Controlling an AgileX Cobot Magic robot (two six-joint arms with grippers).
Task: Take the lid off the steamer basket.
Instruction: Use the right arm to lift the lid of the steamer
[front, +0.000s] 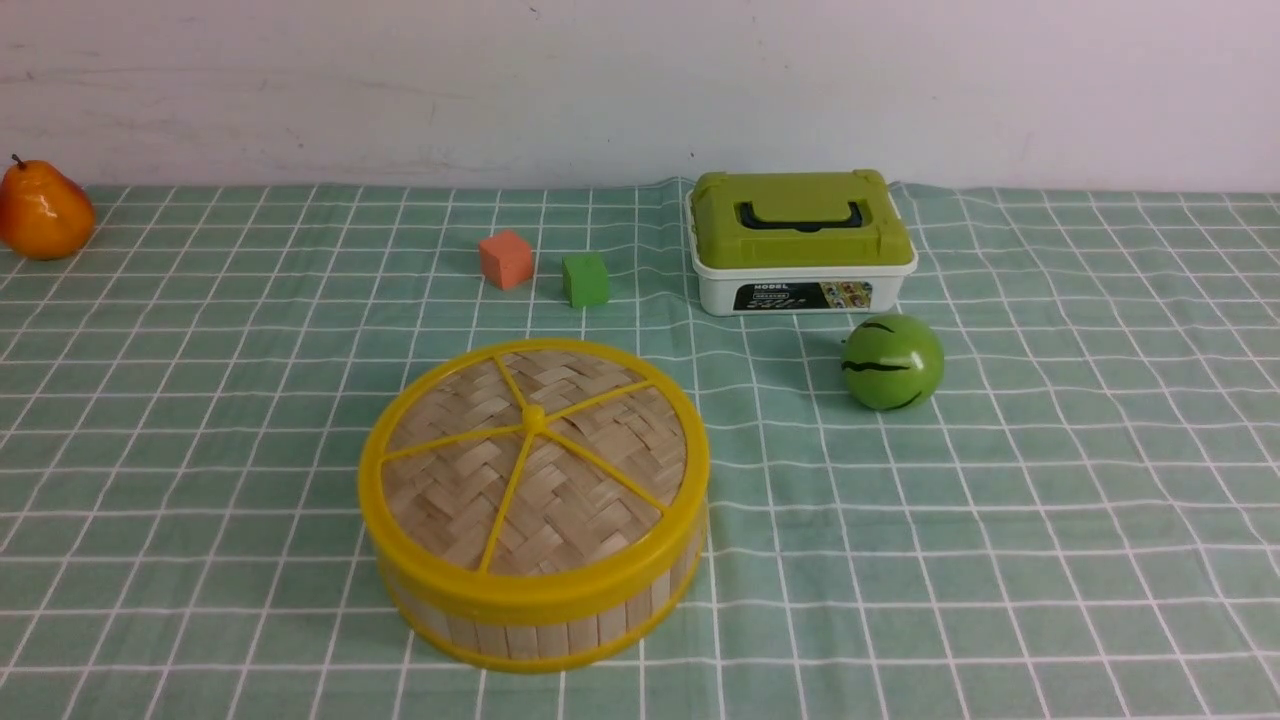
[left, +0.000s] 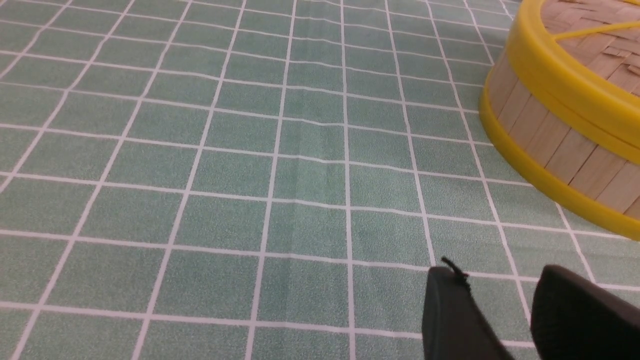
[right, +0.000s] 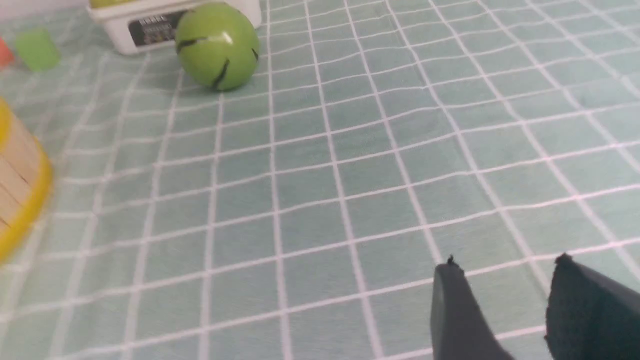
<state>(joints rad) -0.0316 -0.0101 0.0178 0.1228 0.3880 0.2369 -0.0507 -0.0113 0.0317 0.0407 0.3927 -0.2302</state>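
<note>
Showing left gripper (left: 492, 272): fingers apart, touching nothing
Right gripper (right: 507, 260): fingers apart, holding nothing
Lid (front: 600, 440): on the basket (front: 540, 640), left of the green ball (front: 892, 362), nearer than the box (front: 805, 240)

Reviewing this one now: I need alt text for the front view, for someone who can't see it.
A round woven tan bamboo lid with a yellow rim and spokes sits on a round pale bamboo-slat steamer basket. Beyond are small orange and green blocks, a green-lidded white box, a dark-striped green ball and, far left, an orange pear-shaped object.
</note>
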